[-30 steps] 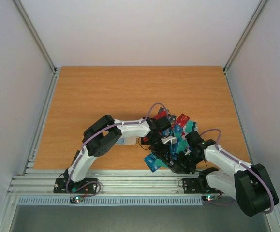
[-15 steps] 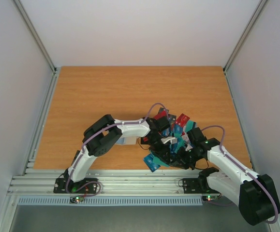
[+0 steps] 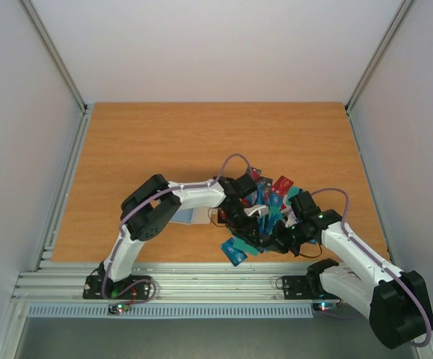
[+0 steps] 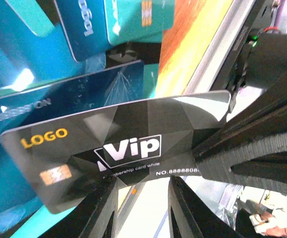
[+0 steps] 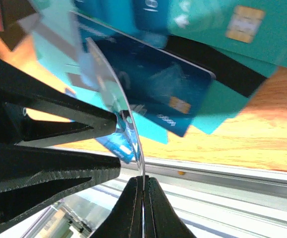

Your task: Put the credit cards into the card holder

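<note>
R gripper (image 5: pixel 143 179) is clamped tight on one short end of the black VIP card (image 4: pixel 128 144). R wrist cam shows the jaws pinched flat on it, card seen edge-on and looking a bit bowed. L gripper (image 4: pixel 142 183) has its jaws part-way apart w/ nothing I can see between them. Its tips sit right at the card's lower long edge, prob touching, can't confirm. So the card is up off the heap of credit cards (image 3: pixel 285 193), which lies under and beyond both grippers at the near-right of the table (image 3: pixel 201 142), close to the front rail (image 5: pixel 222 171). Card's long axis runs straight out from the R fingers and crosswise to the L fingers. The chip end is free, at the far end from the R grip. What the next move hangs on, imo, is where the card holder (image 3: pixel 192 217) is vs that free end. Top cam gives me only a pale patch under the L forearm (image 3: pixel 197 193). I take that for the holder, not sure, mostly covered. If so it's to the left of both grippers, apart from the held card, nearer the L arm than the R. Free end seems to point roughly that way, which suits sliding in, but R would have to reach across L. I'd want L cleared, or steadying the holder, first. Sleeve opening direction: can't tell.
</note>
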{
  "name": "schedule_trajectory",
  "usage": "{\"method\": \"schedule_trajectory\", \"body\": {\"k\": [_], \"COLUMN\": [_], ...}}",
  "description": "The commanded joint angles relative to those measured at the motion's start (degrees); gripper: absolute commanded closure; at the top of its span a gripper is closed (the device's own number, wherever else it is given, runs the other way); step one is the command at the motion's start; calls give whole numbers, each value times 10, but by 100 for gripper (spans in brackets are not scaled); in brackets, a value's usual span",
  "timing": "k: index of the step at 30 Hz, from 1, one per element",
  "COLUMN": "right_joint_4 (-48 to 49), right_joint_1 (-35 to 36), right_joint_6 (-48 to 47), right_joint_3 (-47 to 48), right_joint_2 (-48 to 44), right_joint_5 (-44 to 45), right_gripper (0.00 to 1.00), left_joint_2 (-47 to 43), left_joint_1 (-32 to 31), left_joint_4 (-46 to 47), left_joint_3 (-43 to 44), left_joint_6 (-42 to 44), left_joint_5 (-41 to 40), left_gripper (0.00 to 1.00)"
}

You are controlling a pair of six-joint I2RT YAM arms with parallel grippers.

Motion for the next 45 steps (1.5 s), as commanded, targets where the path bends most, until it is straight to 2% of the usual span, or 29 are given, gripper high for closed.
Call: {"method": "schedule_trajectory", "body": {"k": [1, 8, 10, 13, 24, 29, 37, 45], "right_joint_4": [-12, -60, -66, -54, 49, 125, 277, 354], "right_joint_1": [-2, -2, -2, -2, -2, -2, -2, -2], "right_joint_6": [-19, -52, -48, -25, 41, 98, 222, 305], "right_joint_3": [47, 139, 168, 210, 392, 433, 442, 454], "right_joint_2": [0, 3, 7, 13, 73, 85, 90, 90], "right_joint_5": [6, 22, 30, 38, 81, 72, 44, 37], "right_gripper": [99, 99, 99, 99, 99, 99, 99, 99], "left_joint_2": [-59, -143, -171, -209, -330, -370, -397, -391], "left_joint_1": [23, 65, 82, 100, 137, 159, 185, 186], "left_joint_4": [8, -46, -59, -79, -34, 32, 243, 302], "left_joint_3": [-5, 31, 40, 63, 101, 93, 45, 44], "left_joint_6": [-25, -29, -37, -66, -256, -331, -451, -488], "left_joint_5": [-20, -61, -83, -128, -241, -239, -199, -196], "left_gripper": [69, 65, 60, 58, 51, 51, 51, 51]}}
